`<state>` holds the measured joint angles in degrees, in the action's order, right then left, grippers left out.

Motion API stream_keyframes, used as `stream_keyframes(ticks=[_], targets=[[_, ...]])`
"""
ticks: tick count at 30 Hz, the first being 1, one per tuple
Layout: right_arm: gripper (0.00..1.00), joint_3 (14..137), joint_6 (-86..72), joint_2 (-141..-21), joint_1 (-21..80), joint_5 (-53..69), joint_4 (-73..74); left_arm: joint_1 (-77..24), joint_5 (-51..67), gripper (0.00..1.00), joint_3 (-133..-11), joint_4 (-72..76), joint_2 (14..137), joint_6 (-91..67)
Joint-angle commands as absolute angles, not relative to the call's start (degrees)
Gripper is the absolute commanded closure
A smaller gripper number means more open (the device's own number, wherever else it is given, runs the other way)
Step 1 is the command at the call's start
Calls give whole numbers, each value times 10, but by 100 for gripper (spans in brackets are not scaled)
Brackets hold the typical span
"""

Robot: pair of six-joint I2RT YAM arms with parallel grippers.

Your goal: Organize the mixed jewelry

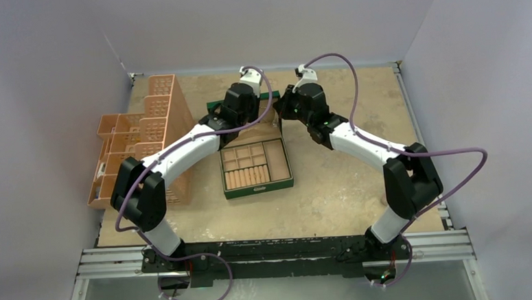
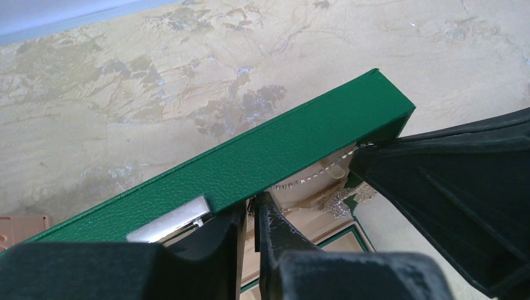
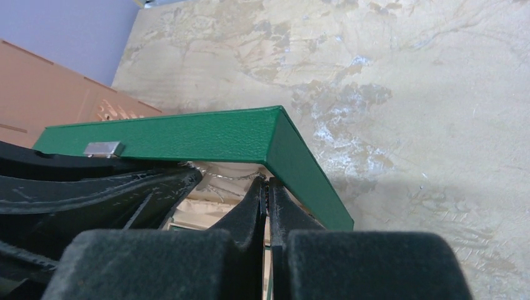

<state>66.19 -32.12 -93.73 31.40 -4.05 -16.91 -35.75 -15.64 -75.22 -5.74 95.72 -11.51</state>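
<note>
The green box stands open, its base (image 1: 258, 189) flat with tan compartments and its lid (image 2: 269, 156) upright. A glittery silver chain (image 2: 312, 175) is stretched tight under the lid's edge between my two grippers, and a sparkly bunch of it (image 2: 340, 200) hangs lower. It also shows in the right wrist view (image 3: 219, 175). My left gripper (image 2: 253, 209) is slightly open at one end of the chain. My right gripper (image 3: 267, 182) is shut on the other end. Both grippers meet at the lid in the top view, left (image 1: 265, 116) and right (image 1: 283, 113). The wire hoop and gold rings are hidden.
A tan plastic organizer rack (image 1: 146, 136) stands at the left of the table, close to my left arm. The lid's silver clasp (image 2: 169, 220) sits just left of my left fingers. Walls close the table in at the back and both sides.
</note>
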Motion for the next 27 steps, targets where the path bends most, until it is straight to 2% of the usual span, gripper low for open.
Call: stream_keyframes(ticks=[1, 12, 27], targets=[[100, 695, -335, -941, 316, -58, -168, -355, -159, 88, -785, -54, 957, -126], [100, 708, -361, -960, 316, -78, -134, -353, -153, 79, -787, -68, 947, -137], [100, 665, -408, -972, 316, -69, -118, -350, -111, 67, -761, -65, 911, -176]])
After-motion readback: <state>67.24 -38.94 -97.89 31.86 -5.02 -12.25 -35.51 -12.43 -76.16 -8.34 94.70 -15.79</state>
